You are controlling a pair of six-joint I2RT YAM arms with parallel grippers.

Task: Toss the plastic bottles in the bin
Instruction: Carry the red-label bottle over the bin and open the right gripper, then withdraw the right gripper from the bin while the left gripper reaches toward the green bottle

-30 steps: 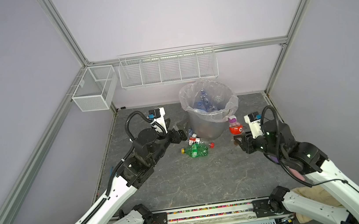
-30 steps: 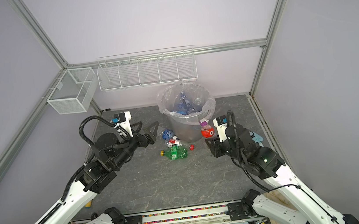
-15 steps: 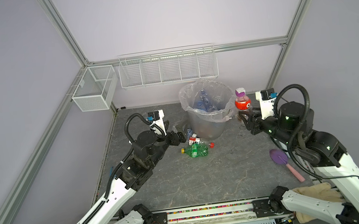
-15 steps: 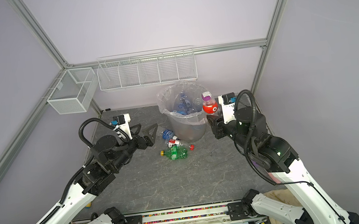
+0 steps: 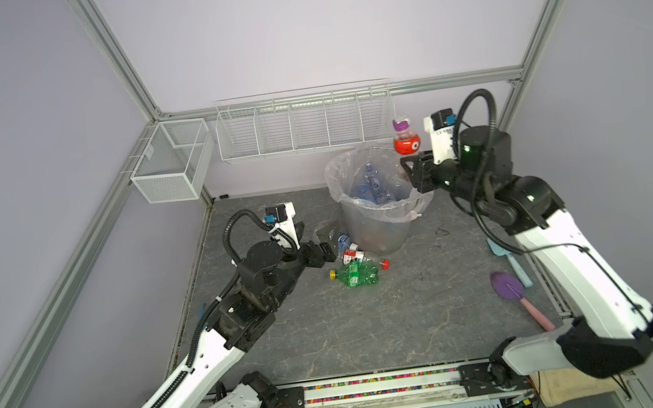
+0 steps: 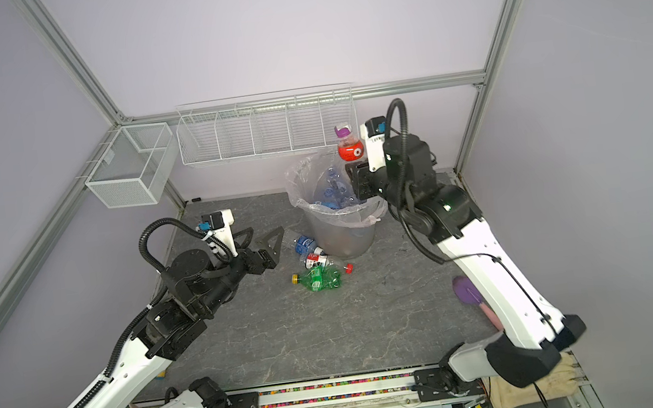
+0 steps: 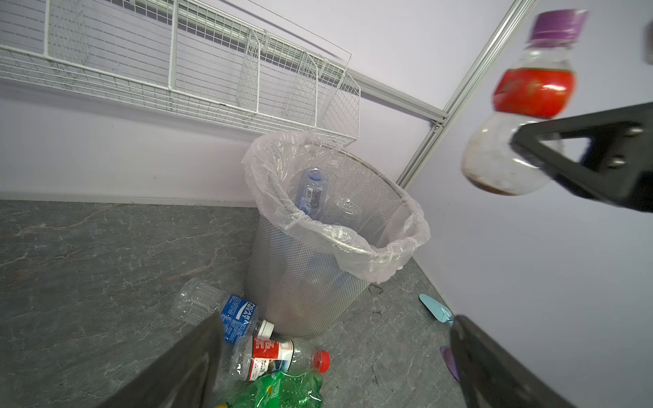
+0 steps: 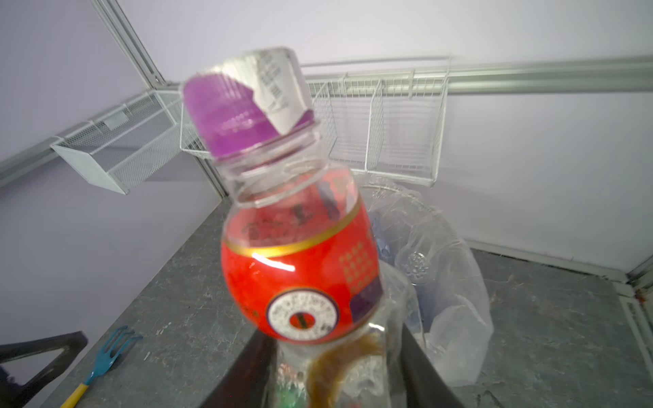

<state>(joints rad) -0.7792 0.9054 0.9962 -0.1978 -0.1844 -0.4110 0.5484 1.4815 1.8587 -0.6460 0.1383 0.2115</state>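
Pale lilac walls and white wire baskets (image 5: 303,122) are enclosing a dark marbled floor (image 5: 372,325), where the lined bin (image 5: 380,211) is standing near the back wall. The right gripper (image 5: 416,161) is clasping the lower half of a red-labelled bottle (image 5: 404,139) with a purple cap, holding it upright above the bin's rim; in the right wrist view its base is blurring into the jaws. The left gripper (image 6: 269,245) is hovering spread wide and empty beside three bottles lying against the bin's foot: a blue-labelled bottle (image 6: 304,244), a red-capped bottle (image 6: 325,260) and a crushed green bottle (image 6: 318,279). Bottles inside the bin are showing plainly through its open top. A purple trowel (image 5: 512,290) is lying partly behind the right arm.
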